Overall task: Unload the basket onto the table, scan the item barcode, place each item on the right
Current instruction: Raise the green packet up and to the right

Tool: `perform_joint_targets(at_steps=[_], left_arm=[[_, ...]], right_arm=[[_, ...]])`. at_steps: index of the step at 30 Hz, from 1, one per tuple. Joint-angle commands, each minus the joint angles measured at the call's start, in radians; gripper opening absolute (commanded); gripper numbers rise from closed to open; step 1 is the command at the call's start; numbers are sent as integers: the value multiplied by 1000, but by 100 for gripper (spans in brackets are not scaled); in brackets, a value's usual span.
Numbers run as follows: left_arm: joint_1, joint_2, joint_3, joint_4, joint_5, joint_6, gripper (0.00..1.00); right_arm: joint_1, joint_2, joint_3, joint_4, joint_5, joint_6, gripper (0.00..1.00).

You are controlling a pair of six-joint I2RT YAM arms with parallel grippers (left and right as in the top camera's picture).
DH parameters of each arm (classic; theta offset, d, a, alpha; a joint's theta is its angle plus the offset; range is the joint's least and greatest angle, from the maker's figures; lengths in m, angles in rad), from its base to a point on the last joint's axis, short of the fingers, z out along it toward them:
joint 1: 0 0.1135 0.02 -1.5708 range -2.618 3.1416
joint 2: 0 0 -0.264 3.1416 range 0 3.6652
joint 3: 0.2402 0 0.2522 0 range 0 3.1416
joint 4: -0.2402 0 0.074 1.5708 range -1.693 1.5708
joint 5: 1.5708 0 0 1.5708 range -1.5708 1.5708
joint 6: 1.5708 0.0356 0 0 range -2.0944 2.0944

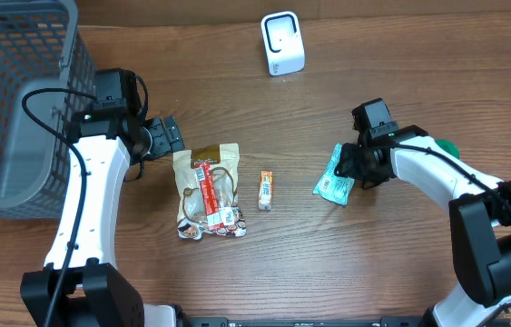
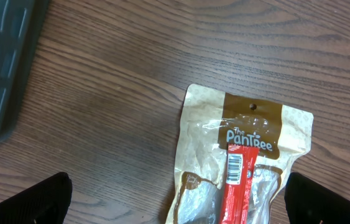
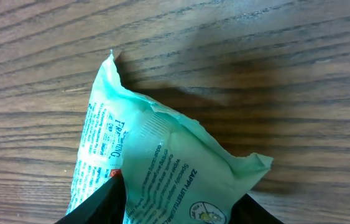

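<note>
A pale green wipes packet (image 1: 333, 183) lies right of centre on the wooden table. My right gripper (image 1: 357, 167) has its black fingers (image 3: 100, 205) pressed against both sides of this packet (image 3: 162, 149), which bulges up between them; the gripper (image 3: 181, 202) is closing on it. A brown snack bag (image 1: 207, 191) with a red bar lies left of centre. My left gripper (image 1: 166, 138) hovers just behind its top edge, wide open and holding nothing (image 2: 178, 202). The red bar's barcode (image 2: 238, 165) faces up on the bag (image 2: 249, 124). The white scanner (image 1: 282, 44) stands at the back.
A grey mesh basket (image 1: 10, 91) fills the far left, its wall showing in the left wrist view (image 2: 0, 62). A small orange packet (image 1: 266, 190) lies between the snack bag and the green packet. Something green (image 1: 446, 145) peeks out behind my right arm.
</note>
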Motion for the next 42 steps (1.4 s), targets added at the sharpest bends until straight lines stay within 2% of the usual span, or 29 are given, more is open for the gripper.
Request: perform_joint_targets(at_steps=[1,3,5,6,11,17,19,26,42], left_arm=[[-2,-3,14,5,-5,8,100],[-2,-3,14,5,-5,8,100],[-2,-3,14,5,-5,8,100],[-2,-3,14,5,-5,8,100],[-2,-3,14,5,-5,8,100],[-2,-3,14,5,-5,8,100],[-2,-3,14,5,-5,8,100],[-2,-3,14,5,-5,8,100],[-2,-3,14,5,-5,8,100]], right_arm=[[-3,10,-52,23,25,34,47],[-3,10,-52,22,24,34,38],[-4,7,-47,16,25,34,18],[-8,3,-35,1,24,34,4],[-45,-79,63,-96,16,1,4],[-45,-278,89,-95,-55,-201,4],[-46,-347,89,-87,-54,-228,4],[-48,-516,89,-54,-54,-230,4],[-47,-506,88,-49,-159,-237,4]])
